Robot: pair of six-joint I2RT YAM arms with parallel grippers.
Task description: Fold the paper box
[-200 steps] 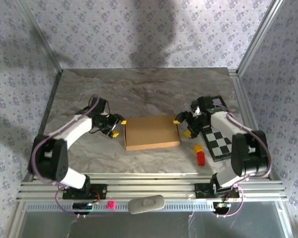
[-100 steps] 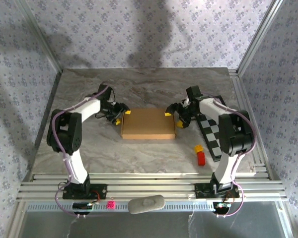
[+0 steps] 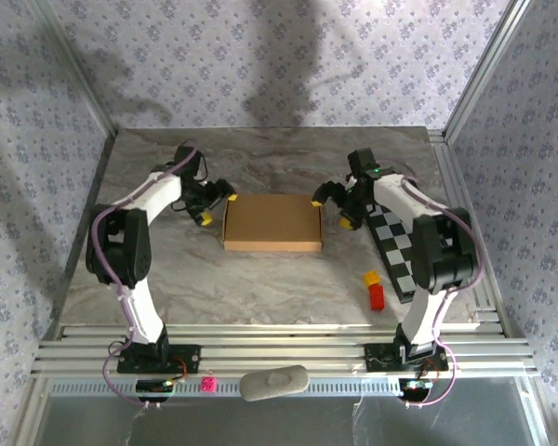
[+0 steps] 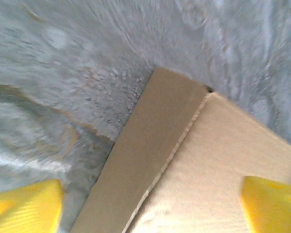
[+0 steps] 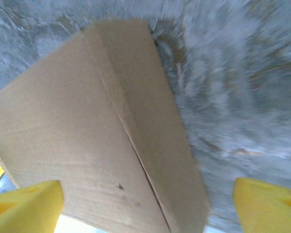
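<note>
Lying flat and closed, the plain brown corrugated cardboard paper box sits midway between the left and right edges of the grey marbled table. Its inside is hidden. The left gripper and right gripper flank it, jaws apart. The left wrist view is blurred: yellow pads are spread wide and the box corner between them is cut off below. In the right wrist view, the yellow pads are likewise apart, astride another corner.

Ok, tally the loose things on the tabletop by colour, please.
Brown: 1, the paper box
Black-and-white: 1, the checkered board
Yellow: 1, the yellow block
Red: 1, the red block
Total: 4
</note>
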